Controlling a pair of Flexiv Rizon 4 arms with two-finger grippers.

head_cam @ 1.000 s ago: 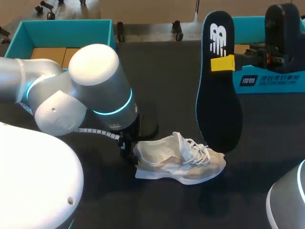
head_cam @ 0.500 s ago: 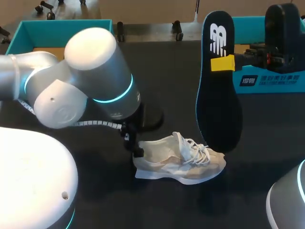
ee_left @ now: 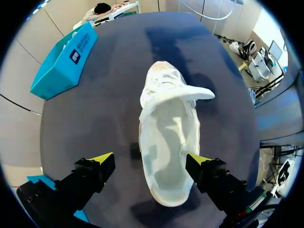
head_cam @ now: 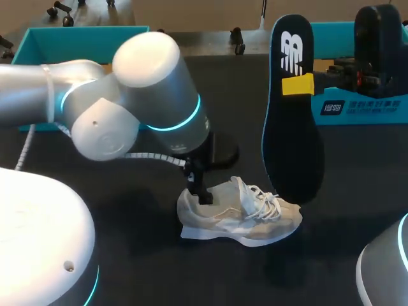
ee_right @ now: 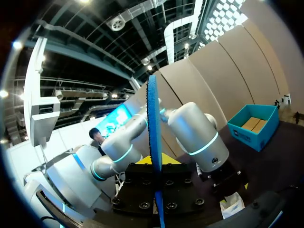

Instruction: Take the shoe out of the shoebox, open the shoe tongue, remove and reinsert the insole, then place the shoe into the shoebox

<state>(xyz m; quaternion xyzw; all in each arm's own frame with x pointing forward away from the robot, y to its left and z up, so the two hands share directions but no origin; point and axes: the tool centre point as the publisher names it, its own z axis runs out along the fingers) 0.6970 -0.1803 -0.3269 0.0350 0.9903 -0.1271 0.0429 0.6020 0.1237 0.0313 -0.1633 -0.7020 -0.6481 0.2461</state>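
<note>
Two hands: left hand [ee_left: 151, 158] released above the shoe [ee_left: 168, 128], right hand [head_cam: 298, 84] clenching the insole [head_cam: 290, 146].

Bare table [head_cam: 140, 217] flanks the shoe [head_cam: 239, 213]; the insole [head_cam: 292, 115] (hanging upright) crowds its toe.

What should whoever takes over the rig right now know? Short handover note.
Left gripper: open, one finger over the opening of the shoe, the other out beyond its far side, not clamping it. The shoe stands on its sole mid-table.
Right gripper: shut on the insole, held upright with its lower end near the shoe's toe.
Done: shoe out of the box, tongue pulled forward, insole out.
Left: reinsert the insole, then put the shoe into the open teal box at far left.
</note>
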